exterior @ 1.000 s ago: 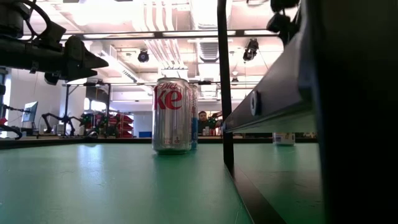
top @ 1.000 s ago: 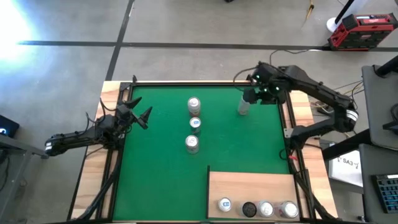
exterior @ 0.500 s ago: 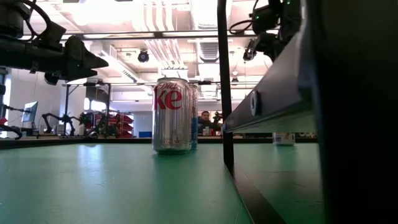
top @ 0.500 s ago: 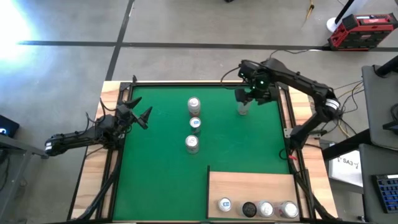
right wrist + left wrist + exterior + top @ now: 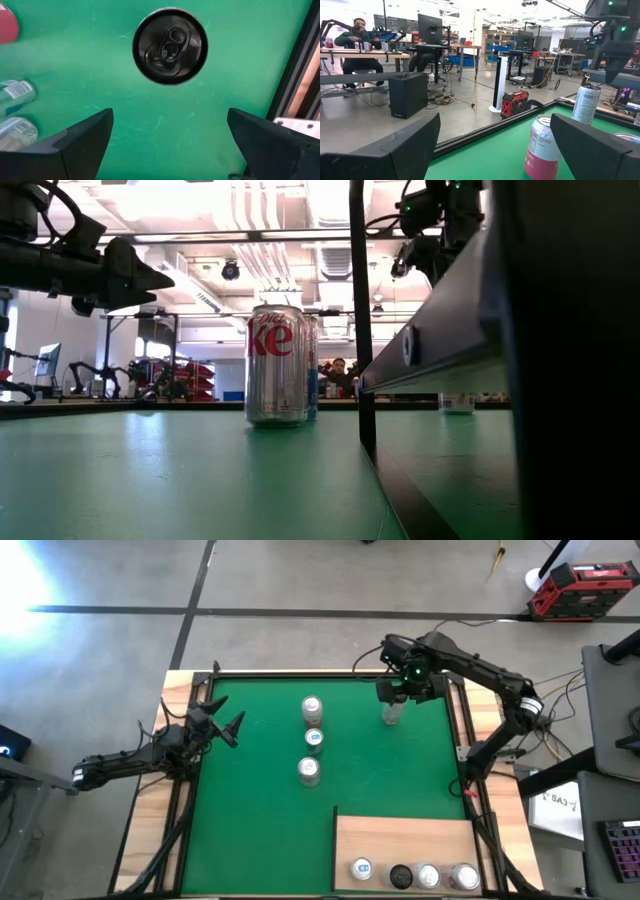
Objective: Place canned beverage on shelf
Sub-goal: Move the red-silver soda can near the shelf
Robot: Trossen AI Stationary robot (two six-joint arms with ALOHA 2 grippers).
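Nearest the front edge lies the shelf point(image 5: 405, 850), a pale wooden panel raised above the green mat point(image 5: 260, 830) at the near right corner, its long side running left to right. Four cans point(image 5: 412, 875) stand in a row along its front edge, tops up. In the low view the shelf's dark edge point(image 5: 440, 350) fills the right half of the picture and hides those cans completely.

Mid-mat, three cans stand upright in a line running front to back; the low view shows the nearest, a silver Diet Coke can point(image 5: 277, 366), masking the others, while the left wrist view picks out a pink-labelled can point(image 5: 542, 146).

At the left rim, the left gripper point(image 5: 228, 726) waits above the mat's edge, fingers spread wide with nothing between them.

Farther back on the right stands the target can point(image 5: 392, 711), upright, long axis vertical. The right wrist view looks straight down on its dark top and pull tab point(image 5: 170, 45). The right gripper point(image 5: 401, 690) hovers over it, fingers wide apart, not touching. A second ago this gripper was already almost over the can; it has shifted only slightly, and the can has not moved.

Beyond the table, a person point(image 5: 356, 42) sits at a desk.
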